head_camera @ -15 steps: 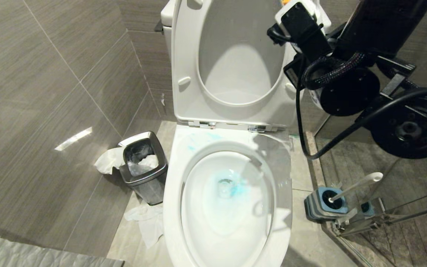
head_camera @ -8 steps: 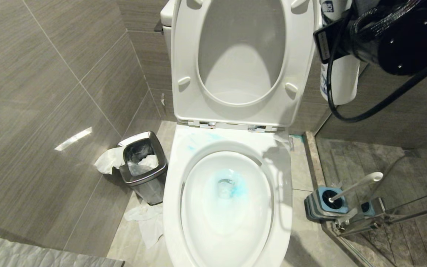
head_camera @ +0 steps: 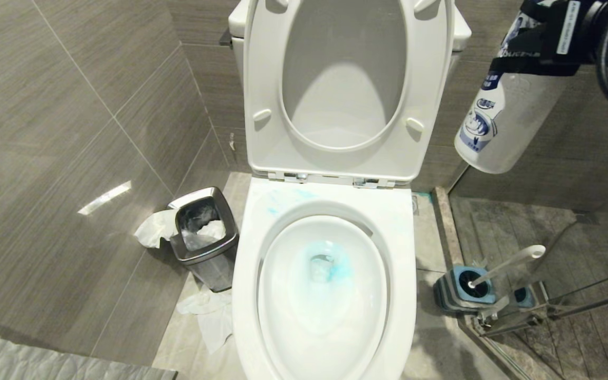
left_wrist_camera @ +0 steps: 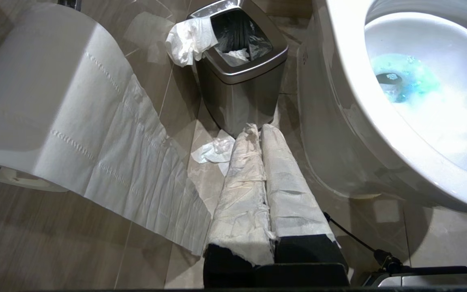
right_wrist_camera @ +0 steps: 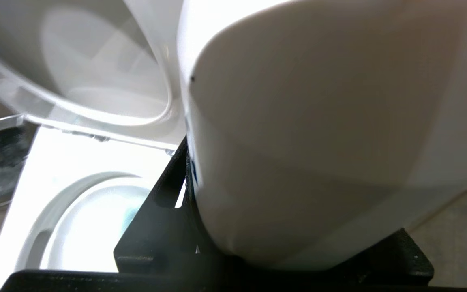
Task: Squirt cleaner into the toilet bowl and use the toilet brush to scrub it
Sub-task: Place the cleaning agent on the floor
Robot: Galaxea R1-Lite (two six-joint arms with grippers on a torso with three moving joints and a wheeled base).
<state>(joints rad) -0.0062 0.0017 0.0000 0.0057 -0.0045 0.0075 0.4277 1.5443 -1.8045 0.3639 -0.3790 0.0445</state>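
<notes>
The toilet brush [head_camera: 504, 267] head is sitting hidden inside its holder [head_camera: 462, 289]; the cleaner bottle's [head_camera: 499, 124] top is running off the upper edge.

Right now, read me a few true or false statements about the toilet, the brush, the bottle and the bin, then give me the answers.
1. The toilet brush stands in its holder on the floor. True.
2. The right gripper is empty. False: it holds a white cleaner bottle, up beside the raised seat.
3. Blue cleaner tints the water around the drain of the toilet bowl. True.
4. The waste bin sits on the brush's side of the toilet. False: it is on the opposite side.
5. The left gripper is wide open. False: its paper-wrapped fingers are shut together.
</notes>
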